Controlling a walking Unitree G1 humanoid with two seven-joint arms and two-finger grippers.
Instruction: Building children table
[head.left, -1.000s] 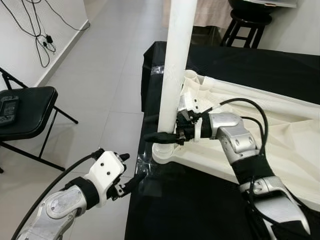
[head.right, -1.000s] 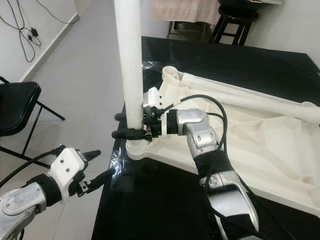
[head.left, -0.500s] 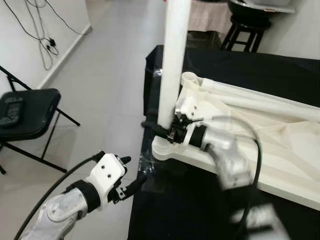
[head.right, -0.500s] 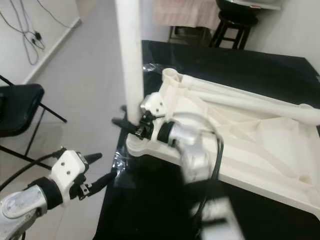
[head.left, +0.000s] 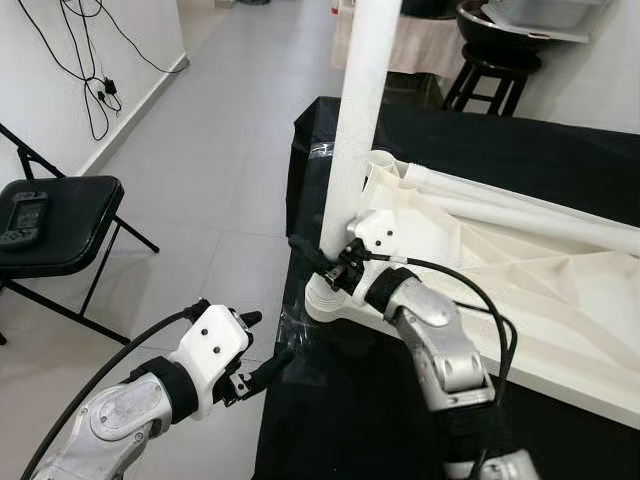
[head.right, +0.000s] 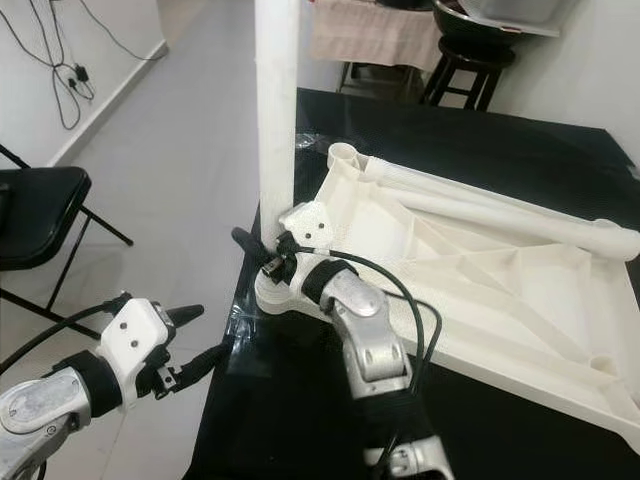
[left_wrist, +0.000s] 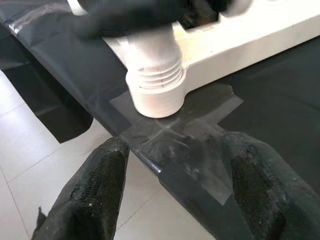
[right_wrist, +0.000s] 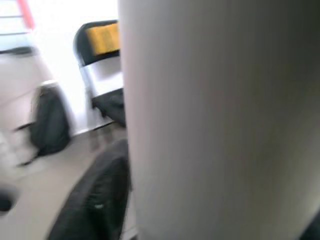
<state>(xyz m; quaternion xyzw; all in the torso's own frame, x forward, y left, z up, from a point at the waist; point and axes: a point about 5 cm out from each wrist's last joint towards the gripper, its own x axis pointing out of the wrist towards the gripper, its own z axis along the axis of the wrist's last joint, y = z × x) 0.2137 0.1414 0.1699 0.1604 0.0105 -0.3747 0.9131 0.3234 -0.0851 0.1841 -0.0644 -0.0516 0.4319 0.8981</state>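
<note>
- Right end effector (head.left: 325, 262) sits at the foot of the upright white leg (head.left: 352, 150), one black finger showing past the tube at its 9 o'clock side; the wrist view has the tube pressed close between the fingers, so I judge them clamped on it.
- Leg stands almost upright in the corner socket (head.left: 325, 300) of the upturned white tabletop (head.left: 520, 290), which lies on the black worktop (head.left: 520, 150).
- Socket's ribbed collar (left_wrist: 154, 75) rests on a taped patch at the worktop's edge.
- Left end effector (head.left: 262, 350) hovers off the worktop's corner, at about 7 o'clock from the socket, fingers (left_wrist: 97, 192) spread apart and holding nothing.
- To seat the leg well, keep the tube in line with the socket and press or twist straight down; a tilt would likely jam it.
- Steadying the tabletop corner with the free left end effector would probably stop it sliding off the edge.
- Black folding chair (head.left: 50, 240) stands well apart on the floor at 9 o'clock.
</note>
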